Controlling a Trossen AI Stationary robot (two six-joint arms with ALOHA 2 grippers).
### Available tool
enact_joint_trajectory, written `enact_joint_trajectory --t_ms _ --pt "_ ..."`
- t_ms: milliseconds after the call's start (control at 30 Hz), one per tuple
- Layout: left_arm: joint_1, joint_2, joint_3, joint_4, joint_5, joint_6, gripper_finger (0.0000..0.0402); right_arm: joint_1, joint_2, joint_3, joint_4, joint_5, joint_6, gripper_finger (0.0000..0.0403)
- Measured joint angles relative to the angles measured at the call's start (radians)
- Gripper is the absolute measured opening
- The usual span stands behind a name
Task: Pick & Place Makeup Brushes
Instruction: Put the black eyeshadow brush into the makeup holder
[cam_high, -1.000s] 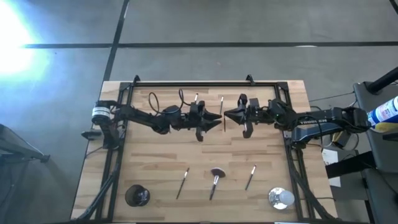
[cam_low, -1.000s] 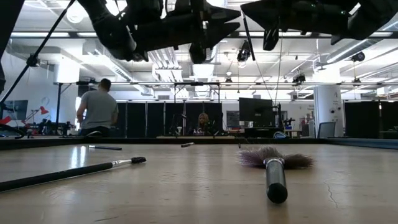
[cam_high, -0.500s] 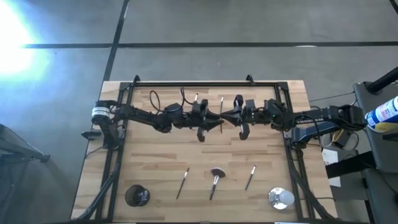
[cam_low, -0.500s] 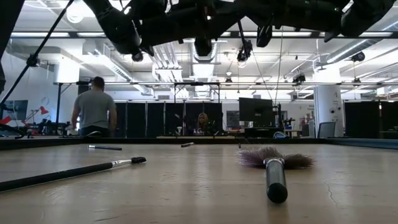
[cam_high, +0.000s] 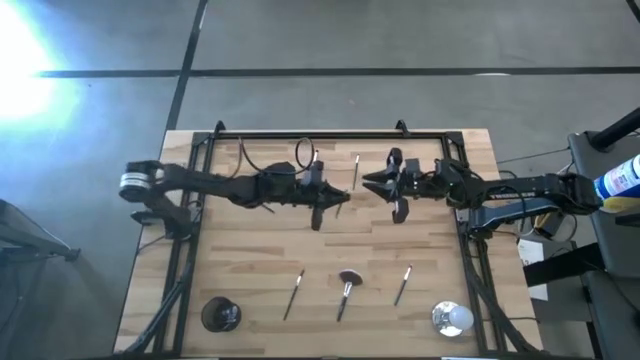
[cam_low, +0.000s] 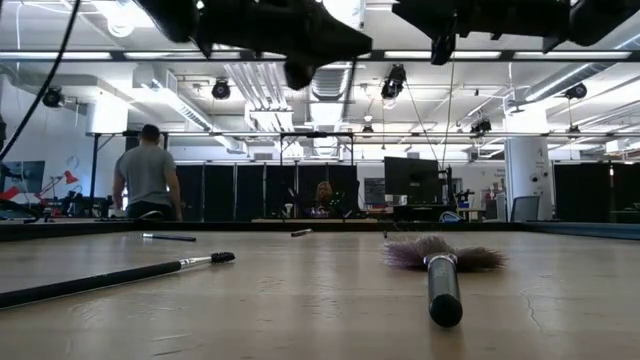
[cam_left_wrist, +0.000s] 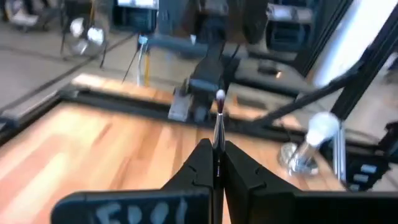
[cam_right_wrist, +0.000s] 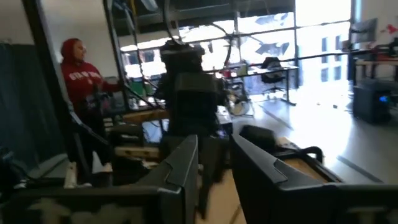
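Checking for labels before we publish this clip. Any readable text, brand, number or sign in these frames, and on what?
No text can be read with certainty.
Left gripper body, left wrist view: pale lettering, too blurred to read.
Person's red top, right wrist view: white print, too blurred to read.
Blue-and-white bottle at the right edge, high view: label too small to read.

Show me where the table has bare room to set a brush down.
Bare wood: the band between the grippers and the front brushes, and the left side above the dark round object. Crowded: the front edge, brushes to the silver-white object.
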Motion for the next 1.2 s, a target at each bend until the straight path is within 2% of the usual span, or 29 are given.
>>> enact_joint_trajectory --t_ms 100,267,367,700,800,933,1200 --pt "-0.061 -0.071 0.000 -0.156 -0.058 -0.002 0.0011 0.000 -0.048 -0.015 -0.064 0.034 -0.025 0.0088" --pt "-0.239 -0.173 -0.001 -0.397 -0.247 -0.074 0.0011 0.001 -0.083 -0.070 -0.068 0.057 -0.023 0.0041" --pt "-0.377 -0.218 -0.001 -0.525 -0.366 -0.163 0.0011 0.008 -0.078 -0.095 -0.062 0.066 -0.013 0.0014" --pt "-0.915 -0.250 0.021 -0.819 -0.787 -0.521 0.0011 0.093 -0.016 -0.136 0.022 0.222 0.013 0.0008" --pt "-1.056 -0.250 0.024 -0.878 -0.853 -0.625 0.0011 0.128 0.014 -0.136 0.058 0.262 0.005 0.0008" --pt "-1.201 -0.250 0.033 -0.944 -0.906 -0.692 0.0011 0.162 0.061 -0.136 0.104 0.296 0.001 0.0008" --pt "-1.359 -0.251 0.032 -1.090 -0.948 -0.721 0.0011 0.212 0.184 -0.125 0.201 0.368 0.020 0.0008"
